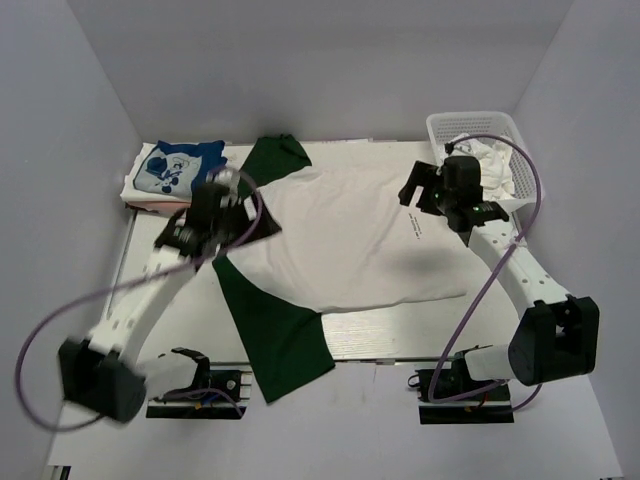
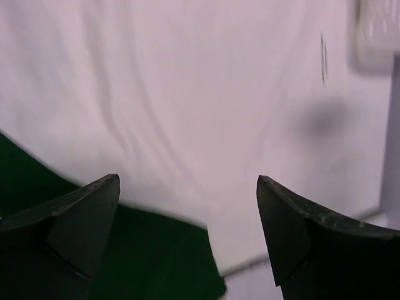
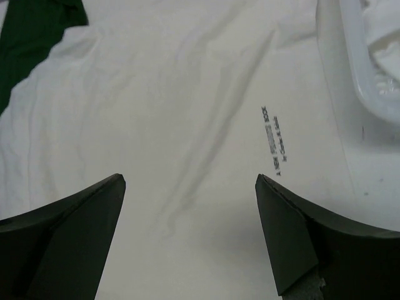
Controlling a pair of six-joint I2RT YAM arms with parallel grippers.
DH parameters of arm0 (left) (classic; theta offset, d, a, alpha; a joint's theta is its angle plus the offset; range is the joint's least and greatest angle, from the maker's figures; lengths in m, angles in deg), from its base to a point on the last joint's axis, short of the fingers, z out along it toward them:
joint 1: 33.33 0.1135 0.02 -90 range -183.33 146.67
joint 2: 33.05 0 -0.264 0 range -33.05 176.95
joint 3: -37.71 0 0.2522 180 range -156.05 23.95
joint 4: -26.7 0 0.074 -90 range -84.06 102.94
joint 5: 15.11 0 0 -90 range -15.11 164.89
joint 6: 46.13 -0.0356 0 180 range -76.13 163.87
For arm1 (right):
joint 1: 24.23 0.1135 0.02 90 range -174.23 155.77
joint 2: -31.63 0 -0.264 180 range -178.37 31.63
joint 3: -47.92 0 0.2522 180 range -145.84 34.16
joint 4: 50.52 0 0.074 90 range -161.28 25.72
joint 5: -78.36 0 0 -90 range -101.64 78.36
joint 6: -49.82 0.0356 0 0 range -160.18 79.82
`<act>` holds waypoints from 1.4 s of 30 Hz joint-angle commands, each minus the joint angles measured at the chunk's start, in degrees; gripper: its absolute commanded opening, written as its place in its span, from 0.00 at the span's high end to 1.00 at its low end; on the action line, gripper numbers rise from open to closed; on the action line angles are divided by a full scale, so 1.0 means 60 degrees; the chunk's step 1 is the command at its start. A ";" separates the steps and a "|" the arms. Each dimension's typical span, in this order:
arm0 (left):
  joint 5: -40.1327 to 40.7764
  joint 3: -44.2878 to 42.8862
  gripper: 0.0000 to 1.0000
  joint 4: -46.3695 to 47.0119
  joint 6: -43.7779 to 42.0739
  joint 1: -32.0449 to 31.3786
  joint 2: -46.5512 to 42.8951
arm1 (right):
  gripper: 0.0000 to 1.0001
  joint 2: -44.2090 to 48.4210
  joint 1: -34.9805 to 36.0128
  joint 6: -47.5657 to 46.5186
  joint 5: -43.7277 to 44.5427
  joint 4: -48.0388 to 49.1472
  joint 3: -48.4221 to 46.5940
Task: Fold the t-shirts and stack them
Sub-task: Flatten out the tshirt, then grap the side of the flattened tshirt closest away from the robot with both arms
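**Item 1: white t-shirt with dark green sleeves** [image 1: 350, 240]. It is spread flat on the table [image 1: 400, 335], beneath and between both pincers. One green sleeve [image 1: 280, 340] is laid out on the near side of the left pincer, and the other [image 1: 278, 158] on its far side.

**Item 2: left pincer** [image 1: 238, 203]. The jaws are held wide apart and nothing is gripped. In the left wrist view the pincer [image 2: 187, 181] is seen above the shirt, with white cloth [image 2: 187, 94] ahead of the fingers and green cloth [image 2: 144, 262] under the left finger.

**Item 3: right pincer** [image 1: 422, 185]. The jaws are held wide apart and nothing is gripped. In its own view the pincer [image 3: 190, 178] is seen above the white cloth [image 3: 156, 125], with a small printed label [image 3: 275, 140] just ahead of the right finger.

**Item 4: folded white-and-blue print t-shirt** [image 1: 180, 168]. It is placed beyond the left pincer, to its left, and well apart from the right pincer.

**Item 5: white basket** [image 1: 470, 120]. It stands just right of the right pincer, and white cloth [image 1: 495, 165] is held in it.
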 commanded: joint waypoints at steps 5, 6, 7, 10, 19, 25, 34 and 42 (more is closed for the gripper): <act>-0.3884 0.6142 0.00 -0.0956 0.2840 -0.1206 -0.4781 | 0.10 0.0836 -0.0147 0.0568 -0.0280 -0.0139 0.1514; -0.4192 0.6493 0.01 -0.1191 0.3045 -0.1469 -0.5627 | 0.10 0.0967 -0.0147 0.0611 0.0068 -0.0197 0.1646; -0.4108 0.6497 0.01 -0.1613 0.3279 -0.1558 -0.5969 | 0.10 0.1085 -0.0147 0.0684 0.0114 -0.0168 0.1793; -0.4121 0.6380 0.01 -0.2964 0.3412 -0.1763 -0.6106 | 0.10 0.1174 -0.0176 0.0714 0.0261 0.0021 0.2086; -0.2498 0.5445 0.08 -0.4355 0.3047 -0.3548 -0.2297 | 0.10 0.0574 -0.0381 0.0640 0.0481 -0.0241 0.2014; -0.2511 0.5779 0.10 -0.3377 0.3589 -0.4677 -0.1082 | 0.10 0.0237 -0.0571 0.0918 0.0744 -0.0314 0.2204; -0.1590 0.5164 0.30 -0.3053 0.3926 -0.6187 0.0970 | 0.10 0.0411 -0.1083 0.1445 0.1096 -0.0608 0.2671; -0.1412 0.4754 0.97 -0.2570 0.4364 -0.6481 0.0548 | 0.10 0.1596 -0.1479 0.1549 0.1799 -0.1821 0.3668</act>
